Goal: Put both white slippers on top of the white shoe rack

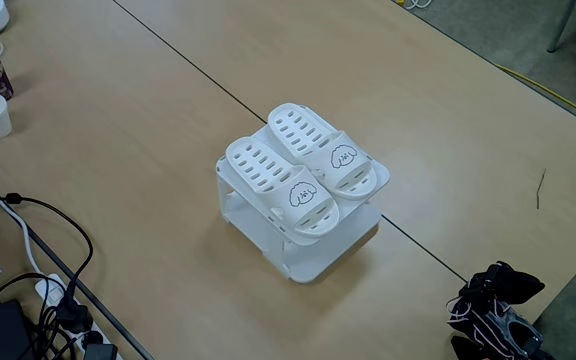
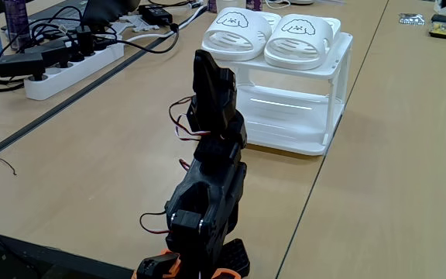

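Two slippers (image 1: 303, 172) lie side by side atop one rack (image 1: 313, 262); gripper (image 2: 211, 74) folded back, closed and empty.

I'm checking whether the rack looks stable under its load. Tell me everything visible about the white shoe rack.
The white shoe rack is a small, square, two-tier stand with rounded corners, apparently glossy white plastic. It stands upright on the wooden table, close to a dark seam between tabletops. Thin corner posts join a lower shelf, which looks bare, to a flat top. Both white slippers lie side by side on that top, their toes overhanging one edge. Nothing else touches the rack; the arm stands apart from it.
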Controlling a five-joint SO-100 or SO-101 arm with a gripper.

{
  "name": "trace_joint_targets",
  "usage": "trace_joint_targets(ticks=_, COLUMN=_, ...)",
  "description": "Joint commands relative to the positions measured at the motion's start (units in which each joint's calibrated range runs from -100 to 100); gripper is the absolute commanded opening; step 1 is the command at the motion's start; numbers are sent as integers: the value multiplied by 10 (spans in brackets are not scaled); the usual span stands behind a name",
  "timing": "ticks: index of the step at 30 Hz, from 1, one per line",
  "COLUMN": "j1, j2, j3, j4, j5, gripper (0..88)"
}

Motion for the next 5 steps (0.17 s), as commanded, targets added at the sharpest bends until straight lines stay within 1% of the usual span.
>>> trace_joint_targets(ticks=1, j1=0, j2=4, j3=2, j4=-2, j5=4, gripper=8)
trace_joint_targets(ticks=5, j1=0, j2=4, j3=2, j4=-2, j5=4, gripper=8)
